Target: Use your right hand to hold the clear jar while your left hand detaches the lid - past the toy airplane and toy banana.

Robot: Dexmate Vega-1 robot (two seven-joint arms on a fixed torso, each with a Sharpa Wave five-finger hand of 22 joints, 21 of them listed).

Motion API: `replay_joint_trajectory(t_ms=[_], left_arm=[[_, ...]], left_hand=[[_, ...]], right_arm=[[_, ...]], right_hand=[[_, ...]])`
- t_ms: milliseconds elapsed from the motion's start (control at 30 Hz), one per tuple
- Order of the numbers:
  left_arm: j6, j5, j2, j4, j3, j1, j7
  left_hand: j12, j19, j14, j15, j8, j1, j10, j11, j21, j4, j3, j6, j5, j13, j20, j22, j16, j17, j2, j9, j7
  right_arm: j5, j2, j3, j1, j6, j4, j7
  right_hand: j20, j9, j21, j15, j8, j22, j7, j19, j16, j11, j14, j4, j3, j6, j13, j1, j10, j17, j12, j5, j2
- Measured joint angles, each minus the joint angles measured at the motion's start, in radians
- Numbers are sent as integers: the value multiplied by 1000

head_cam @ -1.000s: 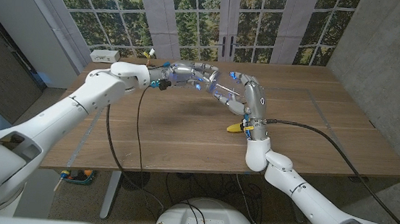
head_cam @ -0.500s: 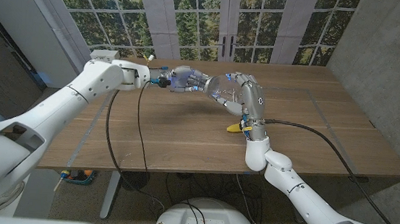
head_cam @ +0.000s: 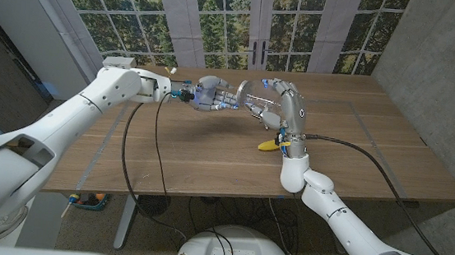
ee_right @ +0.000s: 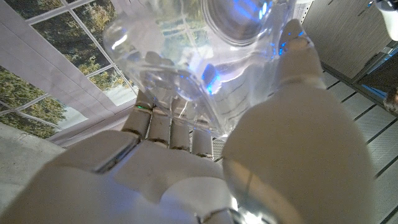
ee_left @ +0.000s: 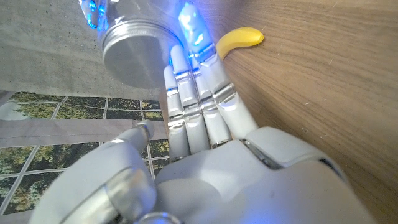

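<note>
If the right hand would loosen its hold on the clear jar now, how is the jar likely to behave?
The clear jar looks smooth and glossy, so it would probably slip easily from the right hand. It is held on its side above the table, and its round body with the metal lid would likely roll after landing. It appears empty, so probably light; if glass, it might crack.

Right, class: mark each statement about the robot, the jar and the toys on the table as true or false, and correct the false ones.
1. The right hand holds the clear jar above the table. True.
2. The metal lid lies on the table. False: it is still on the jar, with the left hand's fingers at it.
3. A yellow toy banana lies on the table near the right arm. True.
4. The jar stands upright. False: it is held sideways, lid toward the left hand.
</note>
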Motion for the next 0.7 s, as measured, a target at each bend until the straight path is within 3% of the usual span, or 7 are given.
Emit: replay_joint_trajectory(t_ms=[33,100,200,267,300,467,700], left_arm=[[-92,64,0,-8,0,13,-32],[-135,103,0,-16,1,30,-27],[-212,174,1,-22,-3,57,0],[-212,174,-1,-23,-6,77,0],[-212,174,-4,-21,-6,85,0],[-479,356,-18,12,-6,103,19],[-715,447,-51,107,6,91,-52]], left_hand=[[-5,-38,-28,-28,-11,-17,-61,-6,-19,-34,1,-75,-5,13,11,2,-9,1,-17,-9,-11],[-11,-166,-114,-89,-18,-22,-192,-44,-78,-108,9,-232,-12,37,60,5,-22,7,-39,-29,-54],[-15,-380,-381,-82,-18,-18,-473,-55,-184,-209,7,-419,-15,56,151,5,-25,16,-48,-62,-134],[-15,-488,-520,-63,-18,2,-596,-69,-239,-248,-4,-496,-15,58,187,5,-25,16,-55,-82,-188],[-15,-532,-578,-54,-18,19,-651,-73,-263,-259,-9,-530,-15,58,201,5,-25,15,-59,-92,-214],[-15,-632,-752,-33,-18,79,-832,-83,-332,-274,-36,-652,-15,53,234,2,-25,9,-115,-128,-316],[-10,-655,-828,-24,-7,160,-903,-109,-358,-277,-39,-714,-15,46,224,-3,-25,4,-143,-151,-415]], right_arm=[[8,-1,-2,1,1,0,1],[22,-6,-14,5,3,1,2],[58,-16,-23,10,1,3,2],[69,-16,-23,10,1,3,2],[78,-16,-23,10,0,3,2],[106,-33,-52,21,-8,6,2],[145,-49,-82,34,-26,6,2]], right_hand=[[0,0,0,0,0,0,0,0,0,0,0,0,0,0,0,0,0,-1,-1,0,0],[0,0,0,0,0,0,-2,0,0,2,0,0,0,-2,0,0,2,-2,-3,0,0],[0,0,0,0,0,-3,-2,0,0,4,0,0,0,-2,0,0,4,-2,-3,0,0],[0,0,0,0,0,-5,-2,0,0,4,0,0,0,-2,0,0,4,-3,-4,0,0],[0,0,0,0,0,-5,-2,0,0,4,0,0,0,-2,0,0,4,-3,-4,0,0],[0,0,4,0,0,-5,-2,0,-1,4,0,0,0,-2,0,0,4,-4,-8,0,0],[0,0,8,0,0,-5,-4,0,-4,4,0,3,-3,-4,0,0,4,-4,-11,0,0]])
